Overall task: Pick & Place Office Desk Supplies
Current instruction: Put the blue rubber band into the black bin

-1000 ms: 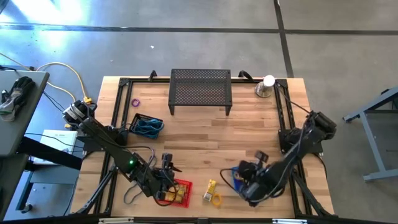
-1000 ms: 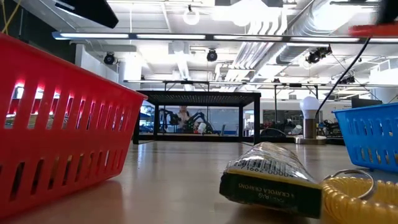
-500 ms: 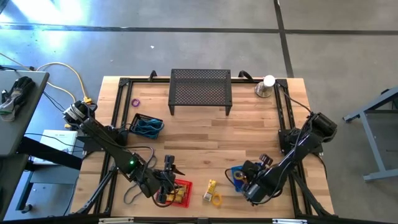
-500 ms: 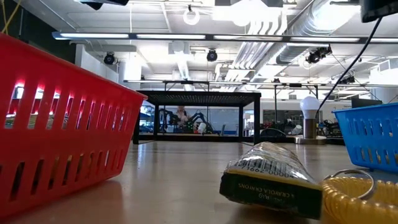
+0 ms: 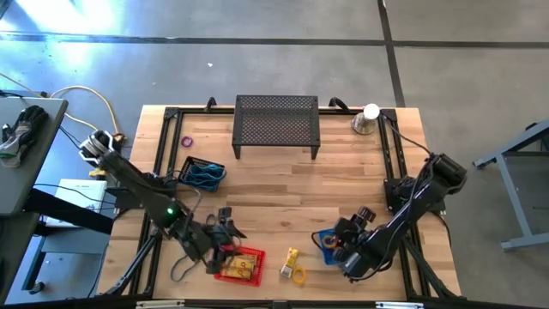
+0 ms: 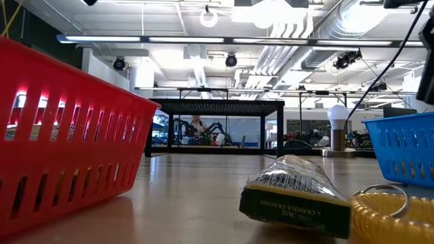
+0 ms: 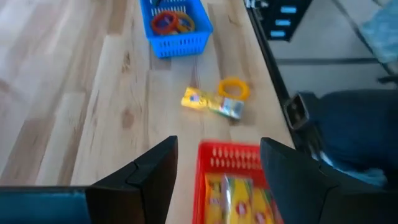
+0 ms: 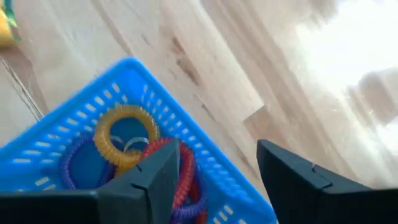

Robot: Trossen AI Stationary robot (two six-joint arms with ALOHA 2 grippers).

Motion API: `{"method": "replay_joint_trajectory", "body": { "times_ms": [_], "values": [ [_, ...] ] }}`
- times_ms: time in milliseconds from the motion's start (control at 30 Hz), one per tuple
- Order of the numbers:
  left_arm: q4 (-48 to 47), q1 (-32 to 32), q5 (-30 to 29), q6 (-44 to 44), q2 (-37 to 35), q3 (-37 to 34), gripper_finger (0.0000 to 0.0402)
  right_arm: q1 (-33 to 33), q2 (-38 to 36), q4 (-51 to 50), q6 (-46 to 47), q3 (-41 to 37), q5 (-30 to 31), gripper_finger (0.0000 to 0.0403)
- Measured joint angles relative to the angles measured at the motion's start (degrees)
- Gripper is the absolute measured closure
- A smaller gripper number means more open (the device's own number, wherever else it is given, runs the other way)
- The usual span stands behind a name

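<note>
Left claw (image 5: 225, 233) seen raised slightly, still over red basket's far-left part; fingers spread, nothing held. Drop into red basket judged done. Red basket: yellow packets (image 7: 239, 200) inside. Black basket (image 5: 202, 174), well behind red basket: teal bands. Yellow packet (image 5: 290, 260) and yellow coil ring (image 5: 298, 275) left loose on counter (image 5: 283, 193), just right of red basket; judged next picks. Blue basket (image 8: 124, 163), farther right: yellow, red, purple coil rings. Right claw (image 5: 341, 251) lowered above it, fingers apart, empty.
</note>
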Motion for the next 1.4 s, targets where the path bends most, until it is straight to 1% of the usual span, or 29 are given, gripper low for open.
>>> {"method": "replay_joint_trajectory", "body": {
  "times_ms": [100, 167, 333, 400, 467, 567, 700, 833, 1000, 1100, 1200, 1333, 1400],
  "values": [
    [-8.7, 0.2, 3.2, -2.2, -4.5, 0.0, 0.0184, 0.4, -1.5, 0.4, 0.0, 0.0, 2.7, 0.0195],
    [-15.9, 0.2, 4.2, -6.4, -7.0, 0.0, 0.0185, 0.8, -2.4, 1.4, 0.1, 0.0, 5.0, 0.0195],
    [-36.0, -0.2, 4.2, -25.4, -10.2, -0.3, 0.0185, 1.8, -3.3, 4.8, -1.4, 0.1, 10.3, 0.0195],
    [-41.5, -0.7, 3.7, -32.8, -10.1, -1.5, 0.0185, 2.1, -3.3, 6.2, -4.2, 0.1, 11.3, 0.0195],
    [-43.9, -0.8, 3.8, -37.6, -9.8, -3.2, 0.0185, 2.3, -3.3, 8.1, -7.0, 0.1, 12.5, 0.0195],
    [-44.1, -0.5, 5.7, -42.2, -9.8, -5.9, 0.0185, 2.3, -3.3, 11.3, -10.4, 0.1, 13.7, 0.0195],
    [-43.3, 0.6, 8.5, -45.0, -9.8, -8.6, 0.0185, 2.3, -3.3, 15.0, -15.0, 0.1, 13.8, 0.0195],
    [-40.7, 2.9, 12.6, -41.8, -9.8, -11.7, 0.0186, 2.3, -3.3, 17.5, -16.6, 0.1, 13.5, 0.0195],
    [-33.4, 6.9, 18.6, -36.0, -9.8, -16.1, 0.0186, 2.3, -3.3, 18.4, -16.6, 0.1, 13.4, 0.0195],
    [-31.2, 9.1, 18.8, -34.7, -9.8, -18.4, 0.0186, 2.3, -3.3, 19.1, -16.6, 0.1, 13.4, 0.0195],
    [-30.3, 10.9, 18.8, -36.3, -9.8, -20.1, 0.0186, 2.3, -3.3, 19.5, -16.6, 0.1, 13.4, 0.0195],
    [-26.2, 12.2, 18.8, -36.7, -9.8, -22.2, 0.0186, 2.3, -3.3, 19.8, -16.6, 0.1, 13.4, 0.0195],
    [-23.7, 12.5, 18.8, -38.9, -9.8, -23.5, 0.0186, 2.2, -3.3, 19.9, -16.7, 0.1, 13.4, 0.0195]
  ]
}}
